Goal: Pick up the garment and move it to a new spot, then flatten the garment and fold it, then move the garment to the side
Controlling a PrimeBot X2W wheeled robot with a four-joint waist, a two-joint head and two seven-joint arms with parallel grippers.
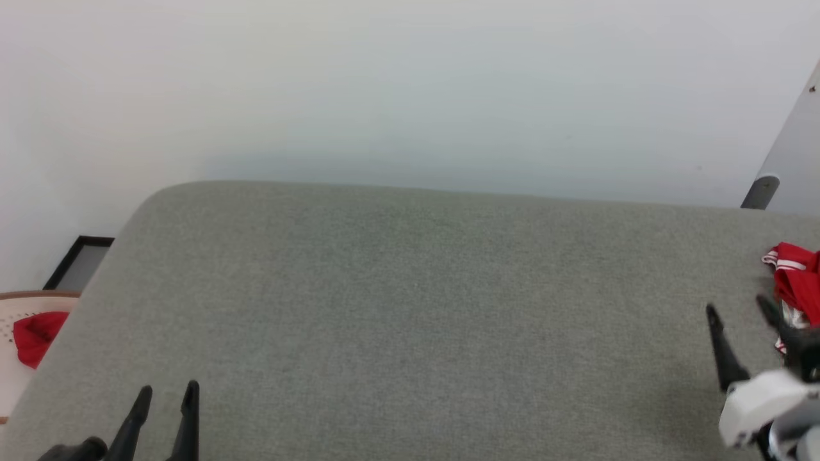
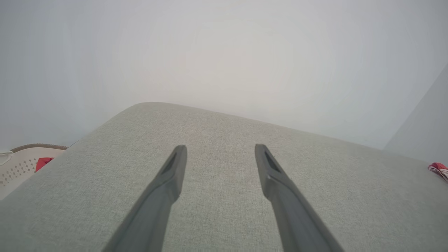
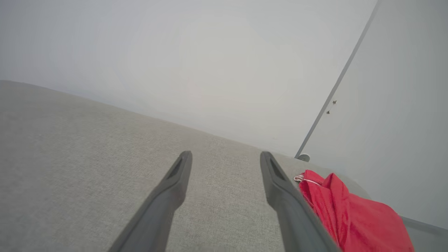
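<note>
Head view: a grey fabric-covered surface (image 1: 410, 307) fills the lower two thirds of the frame, with a pale wall (image 1: 410, 83) behind it. The garment (image 1: 797, 278) lies bunched on the surface at the right edge of the frame. It is red, with red-and-white striped trim showing at its upper left, and part of it is cut off by the frame edge.

The right tool (image 1: 736, 304) stands at the lower right of the frame, its two dark fingers apart and holding nothing. The finger nearer the frame edge overlaps the garment in this view; contact cannot be confirmed. In the right wrist view the same fingers stand spread over bare surface. The garment lies crumpled just beside the right-hand finger at the lower right of that frame, not between the fingers.

The left tool (image 1: 169, 385) is at the lower left of the head view, fingers apart and empty, over bare surface. The left wrist view confirms the gap and shows a sliver of the garment at the far right edge of that frame, well apart from the tool.

A cream perforated basket (image 1: 32, 296) sits off the surface at the left edge of the head view, with a small red cloth (image 1: 38, 333) inside it. A grey panel (image 1: 797, 147) slants in at the upper right
</note>
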